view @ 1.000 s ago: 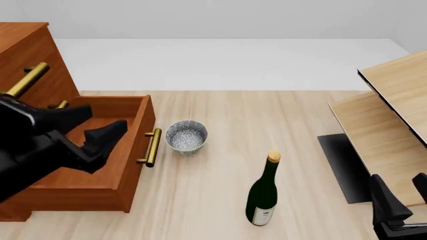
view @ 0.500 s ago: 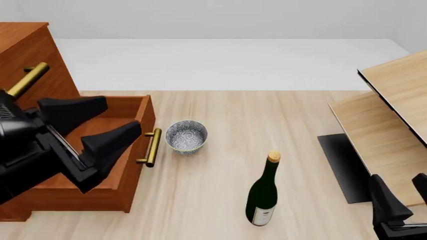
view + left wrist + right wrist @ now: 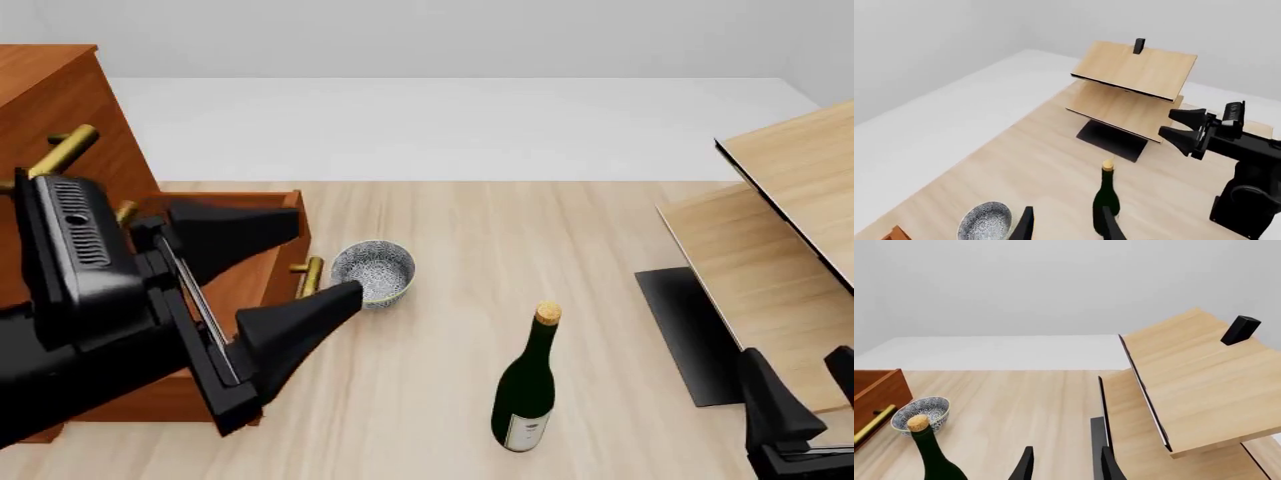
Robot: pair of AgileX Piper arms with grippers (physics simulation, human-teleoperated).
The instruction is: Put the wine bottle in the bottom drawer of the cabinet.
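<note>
Bottle: dark green glass wine bottle (image 3: 527, 385), long neck, tan cork, white label, upright.
Left gripper (image 3: 296, 264): spread, empty.
Right gripper (image 3: 1063, 465): parted, empty.

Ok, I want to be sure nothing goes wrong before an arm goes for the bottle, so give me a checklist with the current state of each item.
1. Bottle upright on the table: ok.
2. Bottom drawer pulled open: ok.
3. Drawer interior free for the bottle: cannot tell, the left gripper and its arm cover most of it.
4. Left gripper open and holding nothing: ok.
5. Right gripper open and holding nothing: ok.
6. Bowl out of the way: not ok, it sits right in front of the drawer handle, between drawer and bottle.
</note>
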